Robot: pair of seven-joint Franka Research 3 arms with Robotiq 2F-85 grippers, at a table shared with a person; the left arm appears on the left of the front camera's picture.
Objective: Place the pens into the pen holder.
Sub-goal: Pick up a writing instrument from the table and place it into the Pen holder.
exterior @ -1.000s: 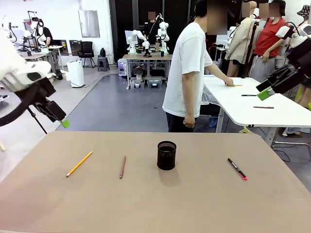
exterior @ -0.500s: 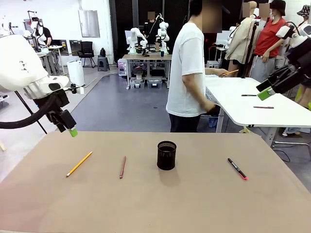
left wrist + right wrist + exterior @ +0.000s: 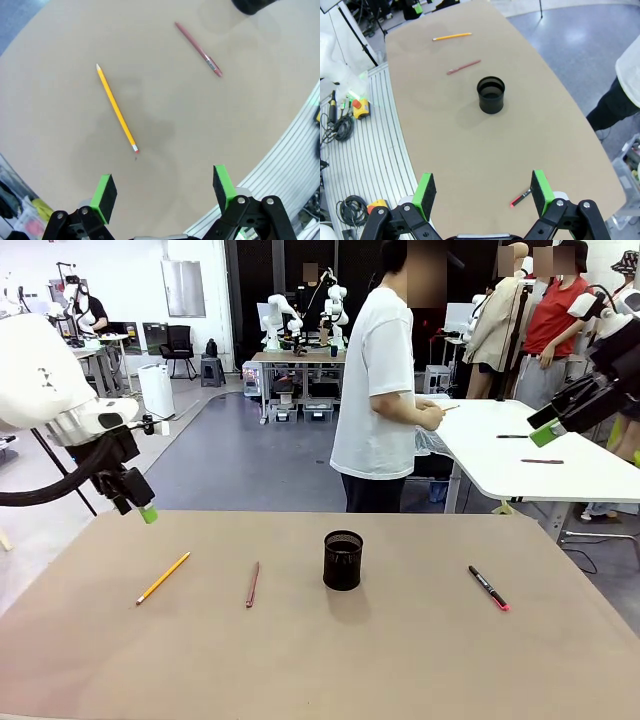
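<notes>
1. Left gripper [image 3: 165, 187] is hovering over the left end of the table [image 3: 400, 660], jaws wide apart, holding nothing
2. Yellow pencil [image 3: 116, 107] is lying flat just ahead of it, long axis running nearly square to the pad line
3. Pen holder [image 3: 343, 560] is standing mid-table, well right of the pencil

Raised, left claw [image 3: 163, 182] and right claw [image 3: 483, 182] gape wide.
</notes>
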